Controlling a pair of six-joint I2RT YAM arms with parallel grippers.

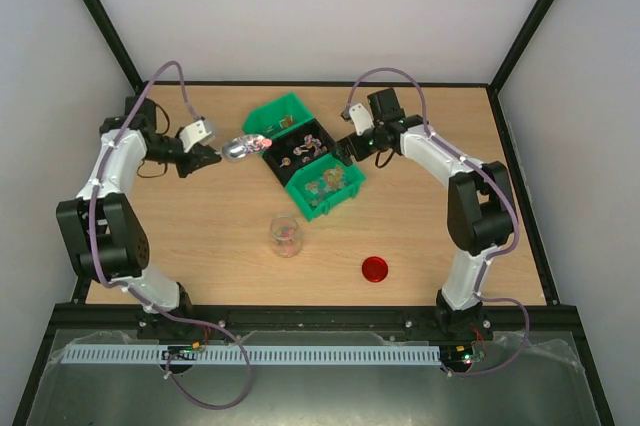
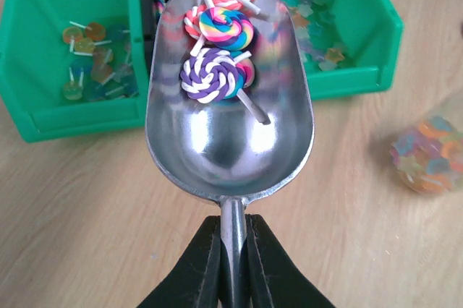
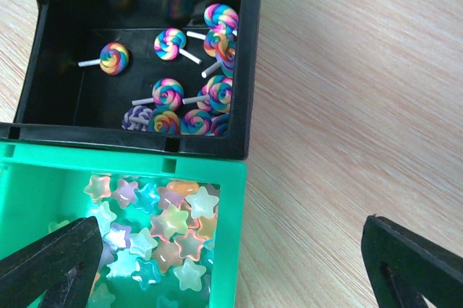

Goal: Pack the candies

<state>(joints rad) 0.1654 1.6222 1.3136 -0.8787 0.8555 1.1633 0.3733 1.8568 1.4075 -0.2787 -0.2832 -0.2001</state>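
Overhead view of a wooden bench (image 1: 200, 236) with a row of three small bins toward its far side. On the left, the left pincer (image 2: 233, 227) clenched on the thin handle of a metal scoop (image 2: 217, 156), tip toward the bins. In the scoop's bowl, a few swirl lollipops (image 2: 214, 77): purple-and-white, rainbow, pink-and-white, with white sticks. Beyond the scoop, a black bin (image 3: 250, 69) in the middle of the row, more swirl lollipops loose on its floor. Touching it on one side, a green bin (image 3: 228, 250) full of pastel star candies (image 3: 172, 223); on the other side, a second green bin (image 2: 79, 118) with flat translucent lollipops (image 2: 90, 62). On the right, the right pincer (image 3: 231, 268) released, fingers (image 3: 51, 268) wide apart over the corner of the star bin, grasping nothing. Nearer the front edge, a small clear jar (image 1: 285, 236) upright on the bench, star candies inside. To its right and well apart, a red round lid (image 1: 375, 269) flat on the bench.
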